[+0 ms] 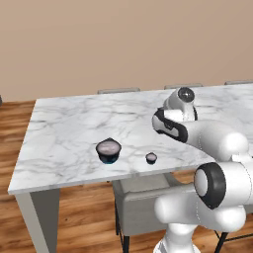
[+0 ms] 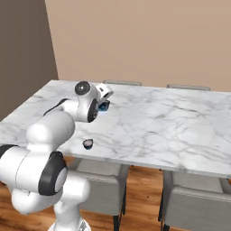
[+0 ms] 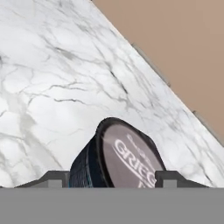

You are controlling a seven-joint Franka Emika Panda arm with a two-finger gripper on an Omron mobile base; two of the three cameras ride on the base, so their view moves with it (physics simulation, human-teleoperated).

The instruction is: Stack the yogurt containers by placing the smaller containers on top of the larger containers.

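Note:
The medium yogurt container, dark with a blue body and a pale lettered foil top, sits between my fingertips. My gripper is shut on its sides. In the right base view the same cup shows just under my gripper, low over the marble table. The larger, squat container stands near the table's front edge. The tiny container stands a little to its right, also close to the edge. My arm hides the held cup in the left base view.
The marble table stretches wide toward the beige wall. Grey chairs are tucked under its near side, and chair backs show along the far edge. The table's near edge runs just in front of the two standing cups.

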